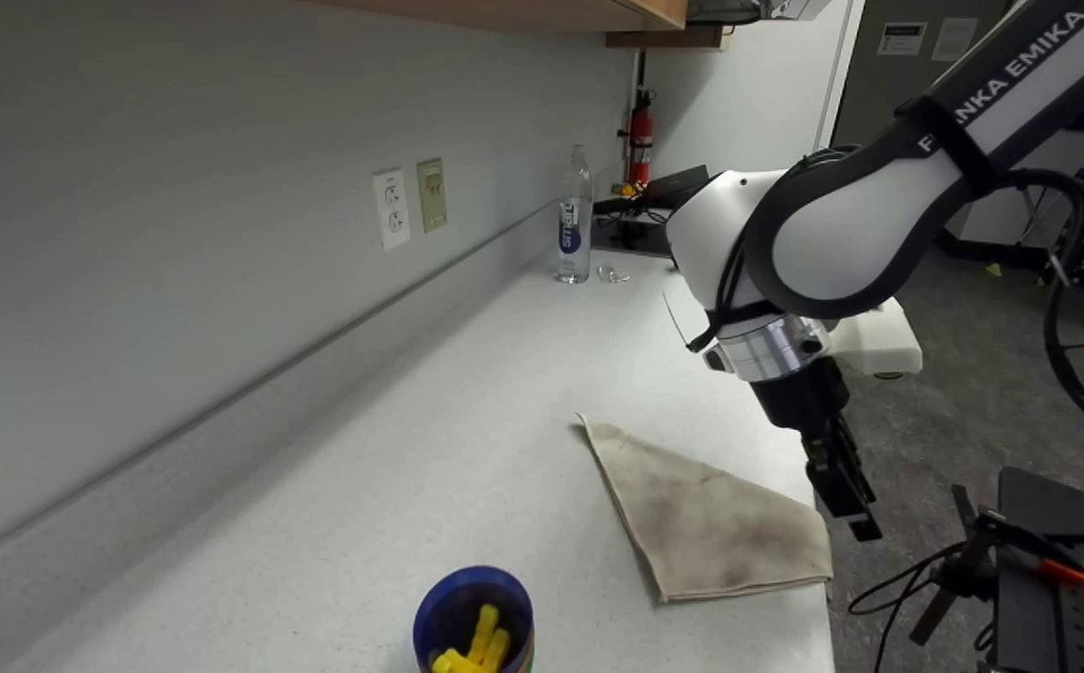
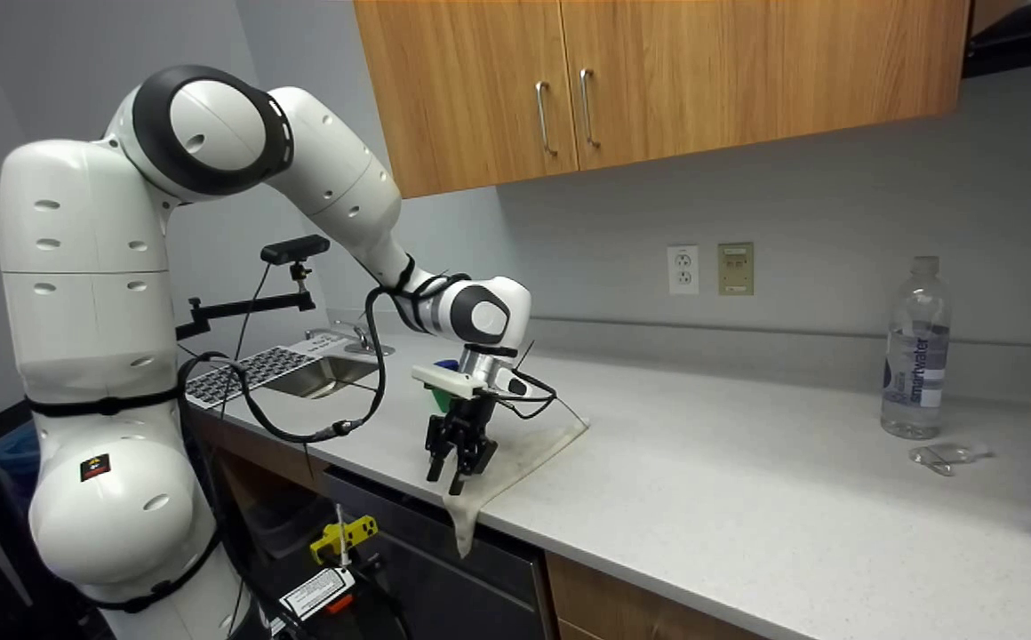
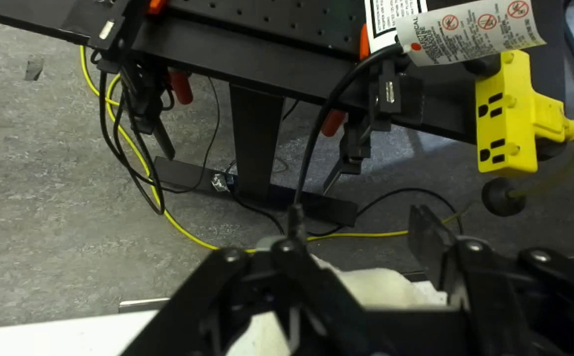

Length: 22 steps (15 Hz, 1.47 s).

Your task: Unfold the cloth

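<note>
The beige cloth with brownish smudges lies on the white counter near its front edge. Its near side in that exterior view shows a layered edge, and one far corner curls up slightly. From another angle, a corner of the cloth hangs down over the front edge. My gripper stands just beyond that edge, beside the cloth and apart from it. Its fingers are parted, with nothing between the tips in the wrist view. Part of the cloth shows behind the jaws, while the gripper hides the rest.
A blue cup with yellow pieces stands on the counter near the cloth. Against the wall are a water bottle and crumpled clear plastic. Beyond the edge sits a black stand with clamps and a yellow outlet block. Cabinets hang overhead.
</note>
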Each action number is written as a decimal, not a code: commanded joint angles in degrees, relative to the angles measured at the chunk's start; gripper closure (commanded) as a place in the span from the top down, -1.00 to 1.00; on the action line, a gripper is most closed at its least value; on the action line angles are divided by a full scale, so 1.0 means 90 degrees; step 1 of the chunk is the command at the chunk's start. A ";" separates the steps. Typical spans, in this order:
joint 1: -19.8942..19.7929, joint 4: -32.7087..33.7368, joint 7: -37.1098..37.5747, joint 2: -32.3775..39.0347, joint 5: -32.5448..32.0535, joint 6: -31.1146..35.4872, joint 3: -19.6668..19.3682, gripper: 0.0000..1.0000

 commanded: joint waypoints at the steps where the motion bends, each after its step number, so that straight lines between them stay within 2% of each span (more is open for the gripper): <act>1: -0.0008 -0.0070 -0.0015 -0.0450 -0.0054 -0.0320 -0.0007 0.77; 3: -0.0018 -0.0022 -0.0031 -0.0551 -0.0037 -0.0270 -0.0014 0.99; 9: 0.0044 0.0030 -0.0112 -0.0793 -0.0115 0.0661 0.0042 1.00; 13: 0.0148 0.0054 -0.0286 -0.0715 -0.0108 0.1385 0.0203 1.00; 17: 0.0291 0.0140 -0.0246 -0.0535 -0.0391 0.2130 0.0314 1.00; 18: 0.0313 0.0180 -0.0172 -0.0452 -0.0484 0.2309 0.0310 0.50; 19: 0.0323 0.0203 -0.0165 -0.0383 -0.0555 0.2479 0.0303 0.47; 22: 0.0316 0.0272 -0.0148 -0.0135 -0.0690 0.2950 0.0268 0.01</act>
